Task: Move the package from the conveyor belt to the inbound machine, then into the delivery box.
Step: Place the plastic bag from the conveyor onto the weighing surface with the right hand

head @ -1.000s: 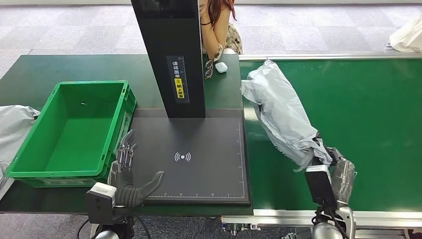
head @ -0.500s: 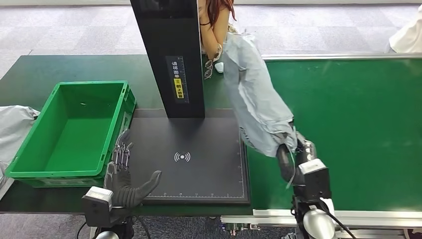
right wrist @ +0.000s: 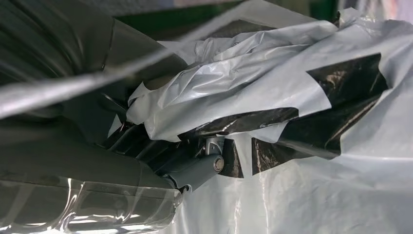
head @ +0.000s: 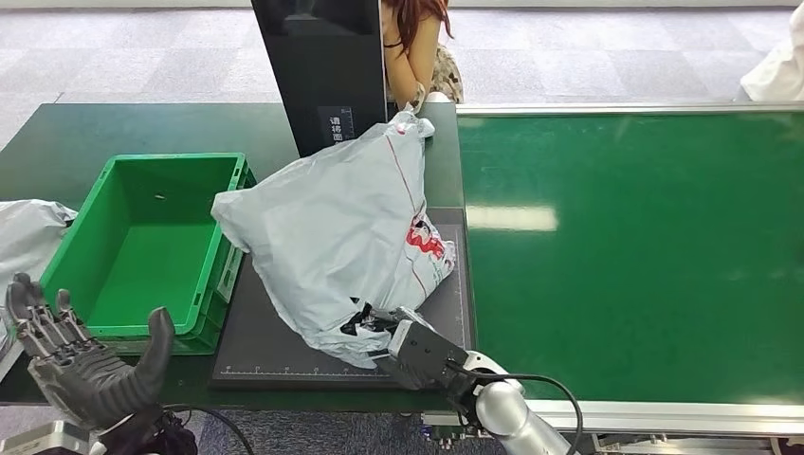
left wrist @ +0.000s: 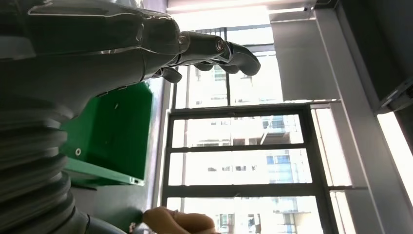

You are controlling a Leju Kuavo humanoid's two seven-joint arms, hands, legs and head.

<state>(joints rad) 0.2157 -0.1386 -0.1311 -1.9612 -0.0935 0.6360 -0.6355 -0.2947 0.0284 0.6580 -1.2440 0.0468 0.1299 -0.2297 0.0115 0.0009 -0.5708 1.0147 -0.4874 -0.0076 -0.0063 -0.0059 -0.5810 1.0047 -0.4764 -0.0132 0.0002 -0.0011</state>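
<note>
Grey package [head: 337, 227] (red print, unreadable) gripped by right robot hand [head: 398, 334]; left robot hand [head: 81, 365] spread.

I am seeing my left hand [head: 81, 365] raised at the lower left of the head view, palm turned up, fingers [head: 38, 318] spread and lightly curled with the thumb standing apart, holding nothing. My right arm [head: 512, 417] is reaching in from below, angling toward the middle, and my right hand [head: 403, 346] is gripping the package [head: 332, 227]; in the right wrist view its dark fingers [right wrist: 195, 168] are closing into crumpled grey plastic.
</note>
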